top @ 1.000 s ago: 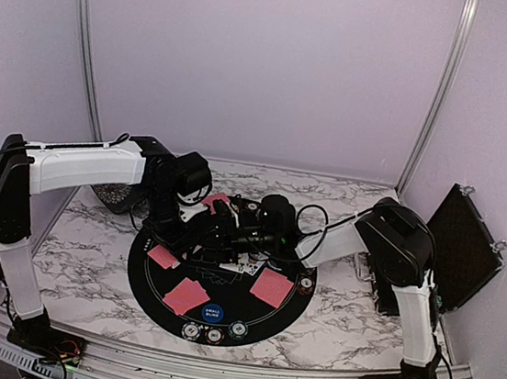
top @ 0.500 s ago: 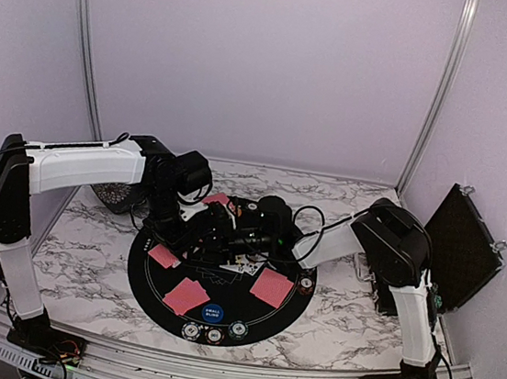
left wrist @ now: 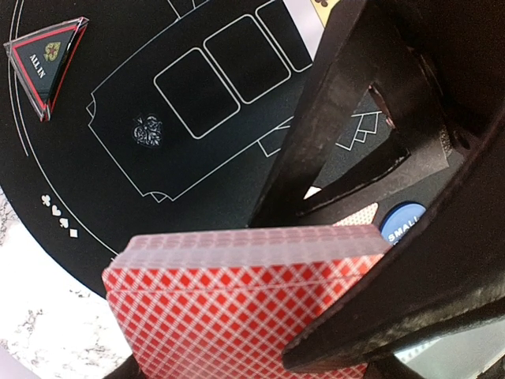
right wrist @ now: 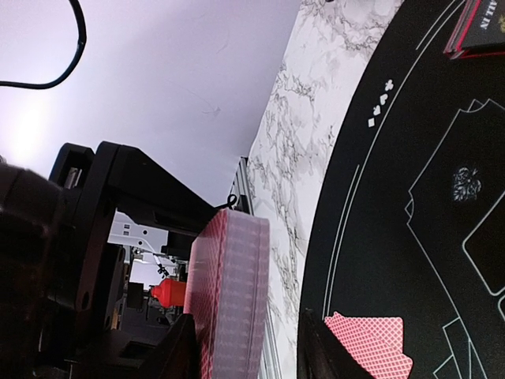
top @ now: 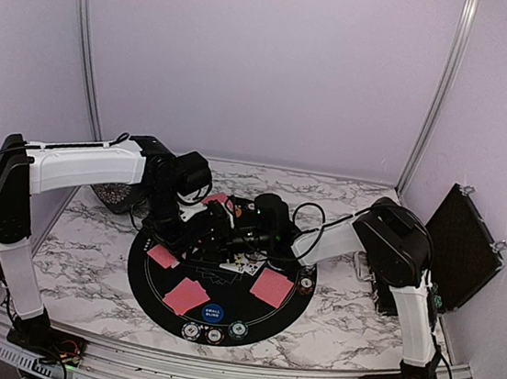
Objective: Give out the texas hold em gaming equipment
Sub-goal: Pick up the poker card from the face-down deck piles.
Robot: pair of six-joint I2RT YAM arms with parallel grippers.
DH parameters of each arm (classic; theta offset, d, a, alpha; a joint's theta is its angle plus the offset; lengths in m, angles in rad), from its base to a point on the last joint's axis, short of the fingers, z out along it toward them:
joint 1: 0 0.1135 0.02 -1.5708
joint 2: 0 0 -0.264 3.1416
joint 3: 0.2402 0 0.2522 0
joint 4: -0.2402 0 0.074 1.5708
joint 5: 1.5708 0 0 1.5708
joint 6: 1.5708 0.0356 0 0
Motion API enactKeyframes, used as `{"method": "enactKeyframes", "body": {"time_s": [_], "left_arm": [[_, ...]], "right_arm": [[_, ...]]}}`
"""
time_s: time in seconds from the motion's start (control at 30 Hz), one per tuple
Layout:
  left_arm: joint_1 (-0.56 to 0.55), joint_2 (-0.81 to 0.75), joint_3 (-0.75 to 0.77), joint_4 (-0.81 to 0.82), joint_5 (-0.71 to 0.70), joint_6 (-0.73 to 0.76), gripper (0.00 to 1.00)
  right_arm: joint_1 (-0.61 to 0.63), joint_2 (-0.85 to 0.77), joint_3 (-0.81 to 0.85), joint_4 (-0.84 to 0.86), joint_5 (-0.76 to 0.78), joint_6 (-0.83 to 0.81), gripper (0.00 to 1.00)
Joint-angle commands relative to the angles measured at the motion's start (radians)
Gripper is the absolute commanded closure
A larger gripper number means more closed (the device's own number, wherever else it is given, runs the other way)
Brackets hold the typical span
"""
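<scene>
Surface: marble table (top: pixel 87 262), round black mat (top: pixel 252 317) in the middle.
Left gripper (top: pixel 200 231): clamped on red-backed deck (left wrist: pixel 237 300), held above the mat.
Right gripper (right wrist: pixel 248 355): jaws apart around the deck's edge, no pinch visible.
Done: four dealt card piles (top: pixel 272 287) on the mat; chips (top: pixel 214 335) and blue button (top: pixel 212 312) at its near rim.
Left: most of the deck looks undealt.

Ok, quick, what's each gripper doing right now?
Left gripper: closed on the deck of red-backed cards.
Right gripper: open, jaws either side of that deck, not gripping.
</scene>
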Motion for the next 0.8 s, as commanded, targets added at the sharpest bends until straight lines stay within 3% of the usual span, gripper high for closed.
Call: {"method": "enactKeyframes", "body": {"time_s": [0.0,0.77], "left_arm": [[-0.001,-0.019,0.025,-0.025,0.006,-0.006,0.43],[-0.001,-0.017,0.020,-0.024,0.005,-0.004,0.43]], "right_arm": [[-0.012,-0.023,-0.001,-0.076,0.036,-0.043,0.58],[-0.036,-0.083,-0.048,-0.005,0.031,-0.010,0.59]]}}
